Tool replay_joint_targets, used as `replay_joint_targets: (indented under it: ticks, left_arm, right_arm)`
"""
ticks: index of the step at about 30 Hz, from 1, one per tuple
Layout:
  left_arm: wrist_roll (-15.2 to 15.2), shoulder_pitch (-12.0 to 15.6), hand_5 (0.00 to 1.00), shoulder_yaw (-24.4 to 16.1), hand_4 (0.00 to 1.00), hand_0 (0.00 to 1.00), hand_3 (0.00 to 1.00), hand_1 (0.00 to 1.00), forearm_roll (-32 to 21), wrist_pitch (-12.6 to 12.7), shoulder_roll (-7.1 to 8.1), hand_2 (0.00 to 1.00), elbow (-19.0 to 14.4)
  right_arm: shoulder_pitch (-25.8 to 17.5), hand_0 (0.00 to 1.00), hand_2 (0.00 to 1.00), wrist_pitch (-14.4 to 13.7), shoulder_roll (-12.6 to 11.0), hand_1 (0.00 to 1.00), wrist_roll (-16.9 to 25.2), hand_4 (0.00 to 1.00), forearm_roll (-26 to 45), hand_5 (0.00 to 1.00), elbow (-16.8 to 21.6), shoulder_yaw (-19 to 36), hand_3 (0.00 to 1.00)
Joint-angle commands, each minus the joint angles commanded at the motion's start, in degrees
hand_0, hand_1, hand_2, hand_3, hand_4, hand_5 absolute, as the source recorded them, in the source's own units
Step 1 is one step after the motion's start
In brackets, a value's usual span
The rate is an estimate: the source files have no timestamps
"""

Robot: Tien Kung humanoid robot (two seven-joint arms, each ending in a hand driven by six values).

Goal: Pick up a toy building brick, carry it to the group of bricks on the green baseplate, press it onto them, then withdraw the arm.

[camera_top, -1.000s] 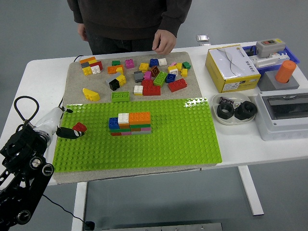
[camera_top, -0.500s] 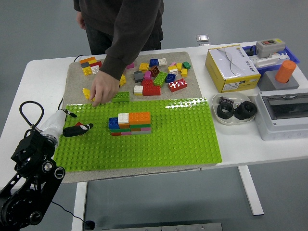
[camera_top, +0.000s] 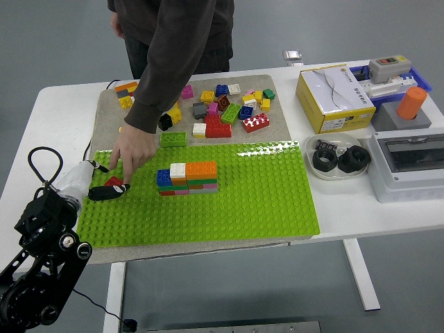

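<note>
- Fingers (camera_top: 111, 190) of the left hand (camera_top: 104, 190) are black and open around a small red brick (camera_top: 113, 182), low over the left part of the green baseplate (camera_top: 229, 201).
- Left arm enters from the lower left corner; the right hand is out of sight.
- Just right of the red brick, apart from it, stands the group of bricks (camera_top: 187, 177) on the baseplate: blue, white and orange on top, green and pink layers under them.
- A person at the far side reaches down across the table; the person's hand (camera_top: 132, 154) hangs right above the red brick, fingertips pointing at it, very close to the robot's fingers. Whether they touch the brick cannot be told.
- Loose bricks (camera_top: 222, 104) of many colours lie on the grey mat (camera_top: 104, 118) behind the baseplate.
</note>
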Motion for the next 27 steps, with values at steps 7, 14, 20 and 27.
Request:
replay_joint_targets:
  ticks: [7, 14, 20, 27]
  left_arm:
    - [0.0, -0.4, 0.325, 1.1, 0.848, 0.998, 0.739, 0.998, 0.1, 0.6, -0.09, 0.979, 1.7]
    - [0.0, -0.3, 0.339, 1.3, 0.848, 0.998, 0.739, 0.998, 0.1, 0.6, 0.08, 0.978, 1.7]
    - [0.0, -0.4, 0.321, 1.5, 0.845, 0.998, 0.741, 0.998, 0.1, 0.4, 0.30, 0.979, 1.5]
    - [0.0, -1.1, 0.310, 3.3, 0.839, 0.998, 0.745, 0.998, -0.6, 0.1, 3.02, 0.984, 0.7]
  right_arm:
    - [0.1, 0.723, 0.729, 0.0, -0.1, 0.674, 0.0, 0.636, 0.0, 0.998, 0.0, -0.1, 0.848]
    - [0.0, 0.723, 0.728, 0.1, -0.1, 0.673, 0.0, 0.634, -0.1, 0.998, 0.0, -0.1, 0.845]
    - [0.0, 0.725, 0.727, 0.1, -0.1, 0.673, -0.1, 0.633, -0.2, 0.998, 0.0, -0.1, 0.845]
    - [0.0, 0.725, 0.727, 0.1, 0.0, 0.673, -0.2, 0.633, -0.5, 0.998, 0.0, 0.0, 0.845]
